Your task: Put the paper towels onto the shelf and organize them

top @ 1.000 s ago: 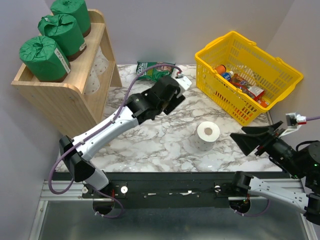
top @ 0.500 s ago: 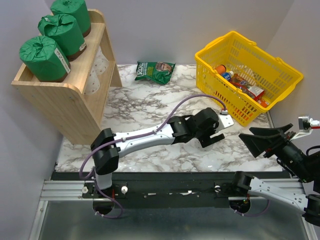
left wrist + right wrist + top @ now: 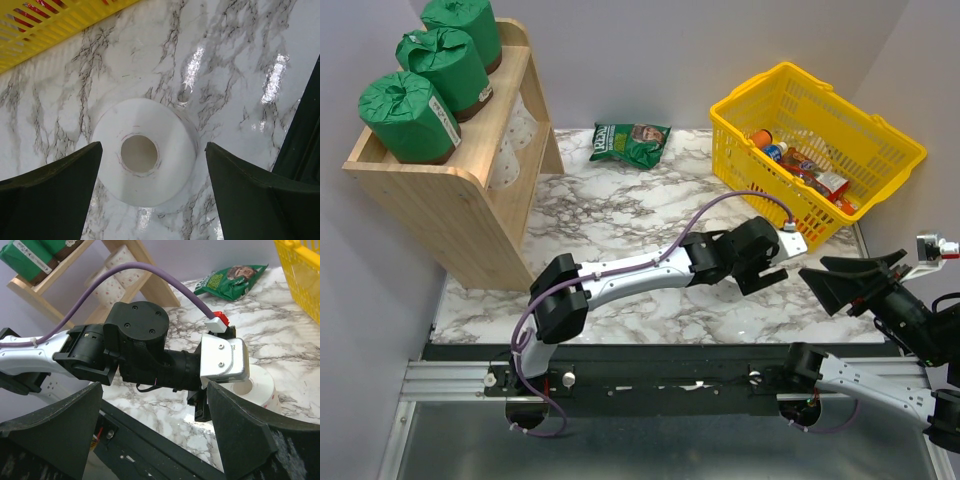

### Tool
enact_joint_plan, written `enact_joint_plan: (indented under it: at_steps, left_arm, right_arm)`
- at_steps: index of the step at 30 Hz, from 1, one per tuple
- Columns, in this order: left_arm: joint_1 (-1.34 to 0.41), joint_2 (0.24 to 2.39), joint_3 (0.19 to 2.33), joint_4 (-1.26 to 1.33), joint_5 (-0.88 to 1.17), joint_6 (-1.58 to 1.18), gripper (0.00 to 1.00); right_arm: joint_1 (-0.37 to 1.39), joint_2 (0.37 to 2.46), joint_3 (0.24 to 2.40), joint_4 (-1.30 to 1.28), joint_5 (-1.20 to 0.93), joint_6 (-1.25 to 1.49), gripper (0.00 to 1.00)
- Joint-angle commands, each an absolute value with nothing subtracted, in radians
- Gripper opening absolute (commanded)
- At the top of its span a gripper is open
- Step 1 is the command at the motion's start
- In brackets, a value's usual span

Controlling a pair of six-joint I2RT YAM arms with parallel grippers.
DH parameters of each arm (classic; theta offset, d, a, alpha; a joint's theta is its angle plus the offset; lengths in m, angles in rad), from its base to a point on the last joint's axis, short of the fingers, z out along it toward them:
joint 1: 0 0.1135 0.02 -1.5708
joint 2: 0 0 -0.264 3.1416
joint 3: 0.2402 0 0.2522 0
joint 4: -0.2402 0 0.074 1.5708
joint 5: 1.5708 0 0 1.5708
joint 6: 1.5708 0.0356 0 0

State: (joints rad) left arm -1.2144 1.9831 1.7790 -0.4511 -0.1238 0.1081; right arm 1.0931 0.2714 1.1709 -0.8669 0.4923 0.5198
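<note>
Left wrist view: the left gripper (image 3: 152, 146) hangs wide open over the roll (image 3: 172, 150) standing on end on the table (image 3: 235, 60), likely light and squashy, best pinched gently across its round sides.

On the white, grey-veined marble tabletop (image 3: 610, 215) before me, a flat green foil snack bag (image 3: 631, 142) lies at the far edge, well apart from the yellow slatted plastic basket (image 3: 750, 170) at far right, which holds small bottles (image 3: 782, 153) and a red-and-white packet (image 3: 832, 183).
</note>
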Motion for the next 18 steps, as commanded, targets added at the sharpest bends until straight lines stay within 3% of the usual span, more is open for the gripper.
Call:
enact_joint_plan:
  at_steps: [1, 18]
  left_arm:
    - [-1.224, 2.002, 1.813, -0.469, -0.159, 0.103, 0.93]
    - [-1.238, 2.079, 1.948, -0.600, -0.279, 0.005, 0.92]
  right_arm:
    - [1.091, 0.252, 1.161, -0.887, 0.526, 0.528, 0.93]
    - [1.092, 0.239, 1.160, -0.884, 0.511, 0.540, 0.93]
